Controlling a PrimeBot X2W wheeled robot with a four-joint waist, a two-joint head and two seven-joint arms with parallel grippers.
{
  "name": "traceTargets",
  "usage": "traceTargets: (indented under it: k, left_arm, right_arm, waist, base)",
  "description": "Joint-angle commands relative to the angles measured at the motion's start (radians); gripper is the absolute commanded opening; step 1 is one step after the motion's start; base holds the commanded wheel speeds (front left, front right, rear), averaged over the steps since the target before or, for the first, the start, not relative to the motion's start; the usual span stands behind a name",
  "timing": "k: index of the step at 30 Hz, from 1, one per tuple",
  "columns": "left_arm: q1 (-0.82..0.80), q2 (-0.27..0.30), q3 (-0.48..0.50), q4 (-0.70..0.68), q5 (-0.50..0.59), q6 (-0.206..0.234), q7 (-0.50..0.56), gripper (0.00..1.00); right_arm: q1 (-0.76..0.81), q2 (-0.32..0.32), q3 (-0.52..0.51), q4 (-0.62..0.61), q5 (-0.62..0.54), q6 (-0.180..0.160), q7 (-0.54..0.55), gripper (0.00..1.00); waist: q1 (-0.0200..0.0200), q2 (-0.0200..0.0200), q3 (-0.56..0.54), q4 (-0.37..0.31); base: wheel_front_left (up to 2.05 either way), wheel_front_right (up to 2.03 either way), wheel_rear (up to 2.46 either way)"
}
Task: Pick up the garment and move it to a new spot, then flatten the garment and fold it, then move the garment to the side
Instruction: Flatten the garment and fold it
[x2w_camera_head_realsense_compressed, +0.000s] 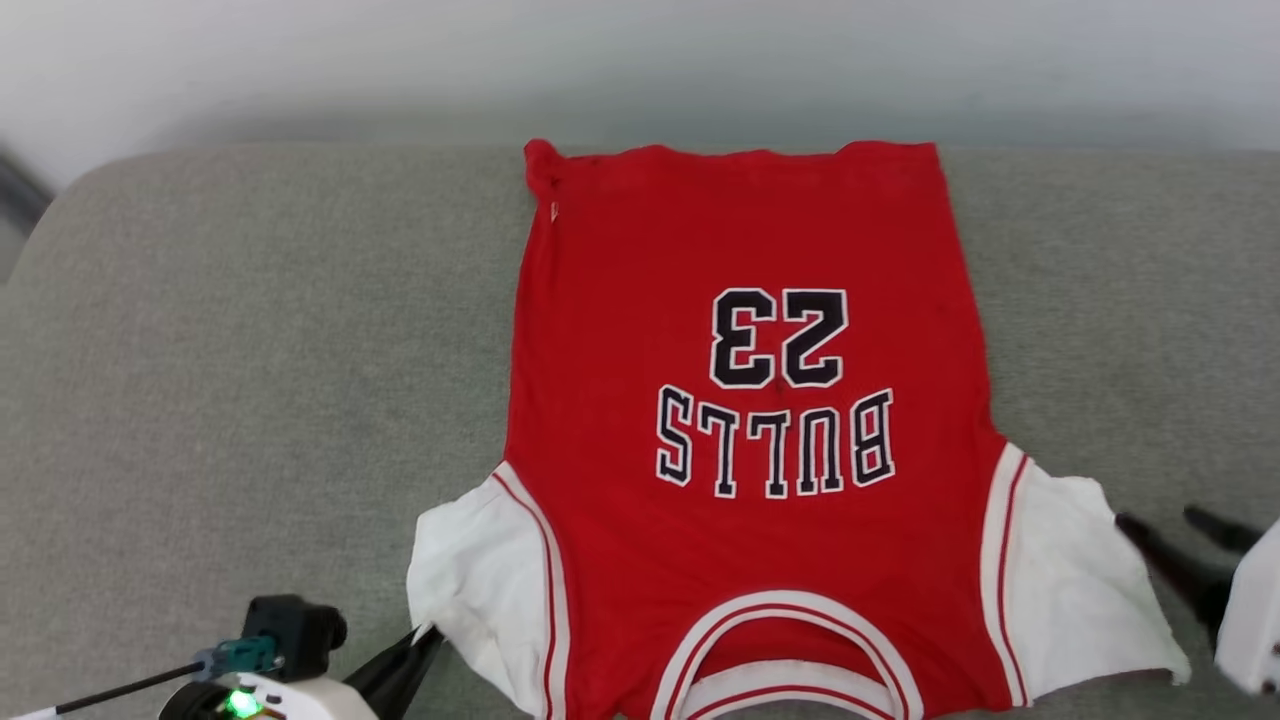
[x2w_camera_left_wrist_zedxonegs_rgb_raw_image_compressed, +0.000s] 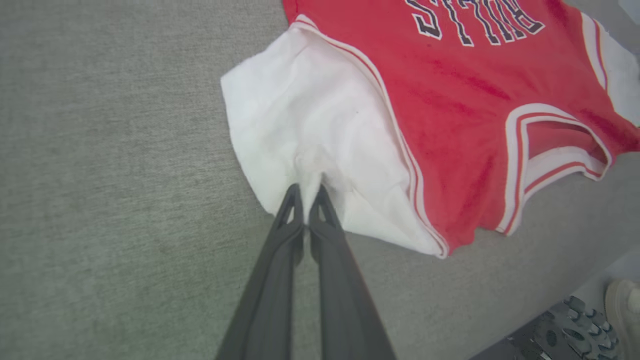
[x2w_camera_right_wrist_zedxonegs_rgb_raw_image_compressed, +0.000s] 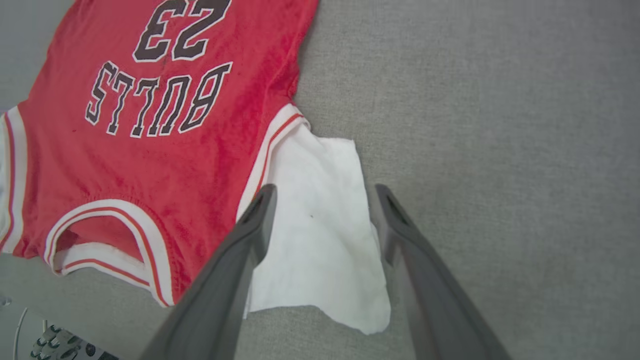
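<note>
Plainly uneven: one side gripped, one side free

Closed tight, the left pincer (x2w_camera_left_wrist_zedxonegs_rgb_raw_image_compressed: 306, 192) pinches the outer edge of the white sleeve (x2w_camera_left_wrist_zedxonegs_rgb_raw_image_compressed: 300, 115) on the robot's left. The right pincer (x2w_camera_right_wrist_zedxonegs_rgb_raw_image_compressed: 322, 192) stands wide open, holding nothing, its fingers either side of the opposite sleeve (x2w_camera_right_wrist_zedxonegs_rgb_raw_image_compressed: 320, 235). Between them the garment (x2w_camera_head_realsense_compressed: 740, 250) lies spread flat and face up on a grey padded surface (x2w_camera_head_realsense_compressed: 250, 350), collar nearest the robot, hem at the far edge, its print upside down in the head view.

garment (x2w_camera_head_realsense_compressed: 740, 330) | red, white sleeves | flat on grey fabric (x2w_camera_head_realsense_compressed: 250, 350) | hem corner maybe curled
</note>
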Motion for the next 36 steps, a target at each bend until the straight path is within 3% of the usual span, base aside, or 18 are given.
traceTargets:
  k: [1, 6, 11, 15, 25, 31, 36]
  left_arm:
    - [-0.023, 0.006, -0.004, -0.042, 0.009, 0.002, 0.019, 0.0]
    - [-0.067, 0.027, -0.026, -0.188, 0.035, -0.003, 0.082, 0.0]
    - [-0.122, 0.035, -0.049, -0.303, 0.083, -0.003, 0.137, 0.0]
    - [-0.171, 0.015, -0.072, -0.362, 0.12, -0.017, 0.16, 0.0]
    - [-0.272, -0.039, -0.11, -0.428, 0.182, -0.056, 0.186, 0.0]
    - [-0.307, -0.063, -0.121, -0.431, 0.197, -0.076, 0.181, 0.0]
    - [-0.312, -0.083, -0.127, -0.416, 0.2, -0.078, 0.163, 0.0]
  right_arm:
    - [-0.061, 0.02, -0.027, -0.022, -0.004, 0.0, 0.052, 1.0]
    - [-0.26, 0.042, -0.074, -0.025, -0.06, 0.0, 0.241, 1.0]
    - [-0.526, 0.061, -0.141, 0.065, -0.14, 0.0, 0.437, 1.0]
    - [-0.724, 0.024, -0.181, 0.135, -0.245, 0.0, 0.552, 1.0]
    - [-1.048, -0.067, -0.236, 0.3, -0.494, 0.0, 0.674, 1.0]
    - [-1.127, -0.087, -0.249, 0.378, -0.563, 0.0, 0.678, 1.0]
    - [-1.08, -0.078, -0.223, 0.455, -0.569, 0.0, 0.683, 1.0]
  waist:
    - [0.0, 0.0, 0.044, 0.039]
    - [0.0, 0.0, 0.149, 0.108]
    - [0.0, 0.0, 0.266, 0.189]
    - [0.0, 0.0, 0.349, 0.267]
    - [0.0, 0.0, 0.499, 0.425]
    - [0.0, 0.0, 0.537, 0.47]
    - [0.0, 0.0, 0.551, 0.475]
  base:
    - [0.0, 0.0, 0.0]
    - [0.0, 0.0, 0.0]
    - [0.0, 0.0, 0.0]
    - [0.0, 0.0, 0.0]
    - [0.0, 0.0, 0.0]
    - [0.0, 0.0, 0.0]
    - [0.0, 0.0, 0.0]
